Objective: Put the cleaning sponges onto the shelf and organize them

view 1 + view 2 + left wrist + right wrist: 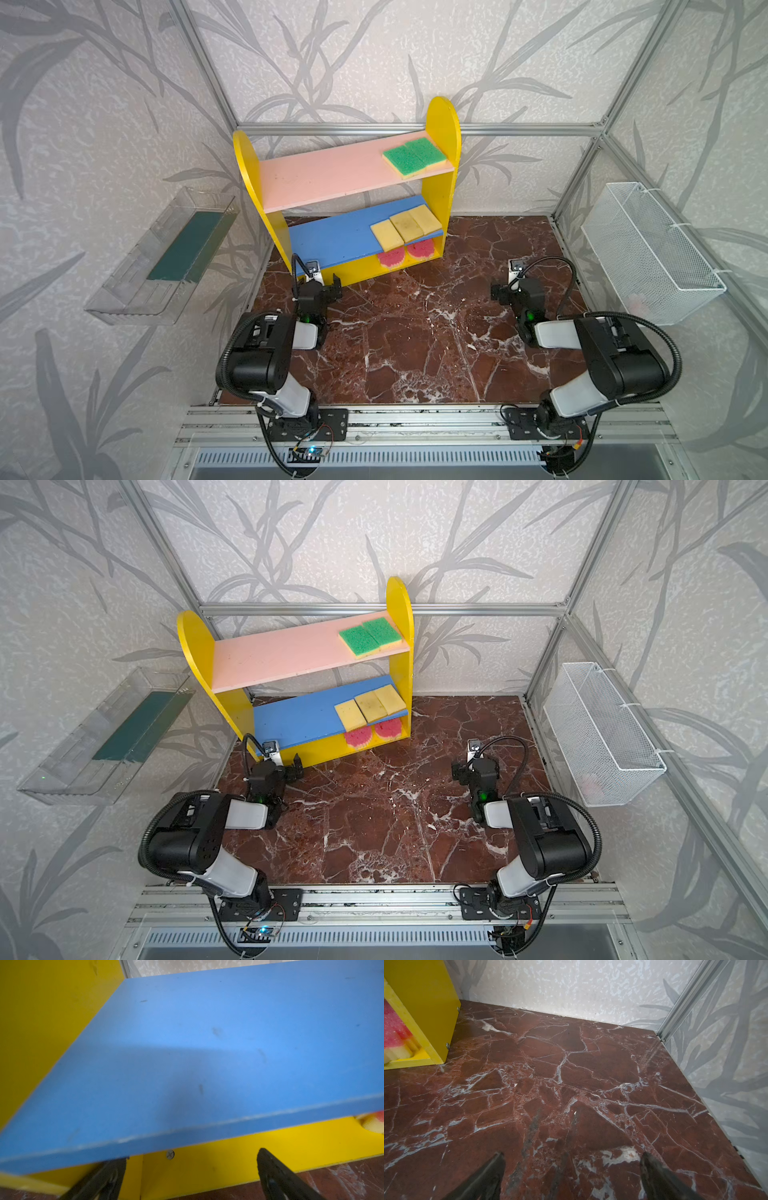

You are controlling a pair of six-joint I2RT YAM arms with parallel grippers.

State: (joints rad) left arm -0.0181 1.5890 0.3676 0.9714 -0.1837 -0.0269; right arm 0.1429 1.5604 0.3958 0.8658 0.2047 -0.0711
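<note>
Both arms reach forward from the near edge of the worktop (415,332), each pincer spread wide and holding nothing. In both top views the left pincer (332,289) hangs just in front of the shelf (444,124), near the foot of its left side panel; its wrist view looks along the bare blue middle board (207,1043) with both dark fingers (276,1176) apart. The right pincer (498,293) hovers over bare marble, well clear of the shelf, its fingers (658,1176) apart too. Seven cleaning sponges are on the shelf, grouped at its right end: two green-faced sponges (413,156) side by side on the pink top board (324,174), three pale yellow sponges (405,226) in a row on the blue board, and two round pink sponges (405,253) on the yellow base. No sponge shows on the worktop, but a pink one still lies in the white wire basket on the right, so the placing is not done. What remains, by my judgement, is to place that pink sponge, then tidying at most: the outer green sponge and the outer yellow one slightly overhang their boards' front edges, so a gentle nudge backward with the fingertips would square them. Approach low and slowly under the boards to avoid knocking the light rack.
</note>
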